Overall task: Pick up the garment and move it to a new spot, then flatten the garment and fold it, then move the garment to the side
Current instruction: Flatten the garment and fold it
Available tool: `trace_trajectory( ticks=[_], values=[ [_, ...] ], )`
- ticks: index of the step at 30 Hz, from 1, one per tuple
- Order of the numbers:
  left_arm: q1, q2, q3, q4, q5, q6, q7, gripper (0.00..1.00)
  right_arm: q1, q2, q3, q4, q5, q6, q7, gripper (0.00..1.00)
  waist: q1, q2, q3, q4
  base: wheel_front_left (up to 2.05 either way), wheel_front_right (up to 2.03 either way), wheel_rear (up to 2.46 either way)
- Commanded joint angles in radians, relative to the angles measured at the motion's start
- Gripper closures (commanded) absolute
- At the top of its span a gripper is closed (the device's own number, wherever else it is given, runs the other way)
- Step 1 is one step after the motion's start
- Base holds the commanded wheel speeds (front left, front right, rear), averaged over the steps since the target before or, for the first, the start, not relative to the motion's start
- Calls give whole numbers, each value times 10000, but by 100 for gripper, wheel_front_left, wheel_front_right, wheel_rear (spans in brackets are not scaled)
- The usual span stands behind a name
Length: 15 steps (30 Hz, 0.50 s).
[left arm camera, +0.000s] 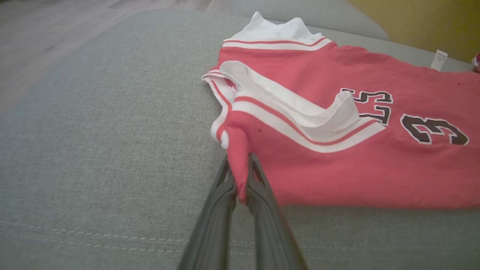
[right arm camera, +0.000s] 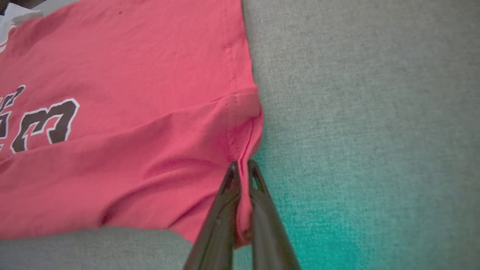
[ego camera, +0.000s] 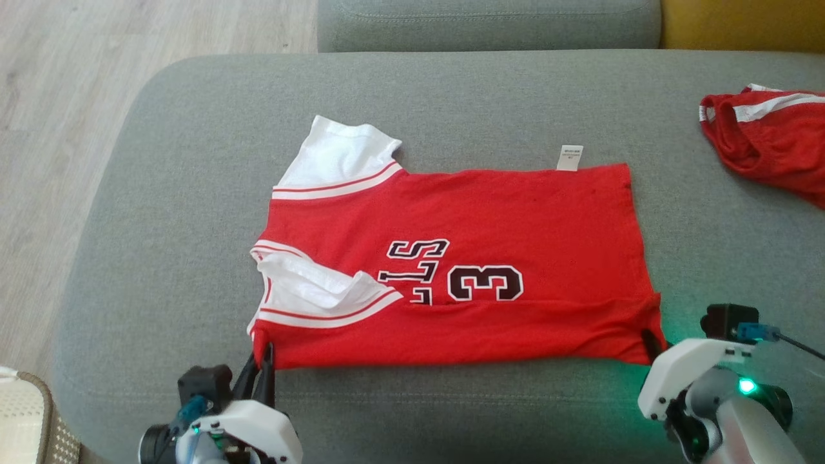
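A red jersey (ego camera: 490,258) with white sleeves lies flat on a grey sofa cushion (ego camera: 161,212). Its long axis runs side to side, sleeves towards the robot's left and hem towards its right. The left gripper (ego camera: 261,368) is pinched tight on the near sleeve-end corner. The right gripper (ego camera: 652,343) is pinched tight on the near hem corner. The whole shirt lies beyond both grippers, and its near side is already folded over the print. Another red garment (ego camera: 767,138) lies well apart, far right.
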Motion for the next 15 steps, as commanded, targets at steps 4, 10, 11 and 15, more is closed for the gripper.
trace_trajectory(
  ticks=[4, 10, 11, 15],
  values=[
    [-342, 108, 33, -104, -111, -17, -51, 0, 363, 44, 266, -1245, 142, 67, 317, 0, 0, 0, 22, 24, 0, 0, 0],
    [-468, 108, 136, -425, -462, 23, -51, 0, 738, 102, 482, -2456, 91, 67, -176, 0, 0, 0, 58, 53, 0, 0, 0],
    [-486, 108, 242, -617, -512, 45, -51, 0, 785, 137, 516, -2721, 145, 67, -395, 0, 0, 0, 66, 58, 0, 0, 0],
    [-461, 108, 643, -1796, -625, 30, -51, 0, 905, 195, 762, -3698, 202, 67, -1567, 0, 0, 0, 89, 74, 0, 0, 0]
  ],
)
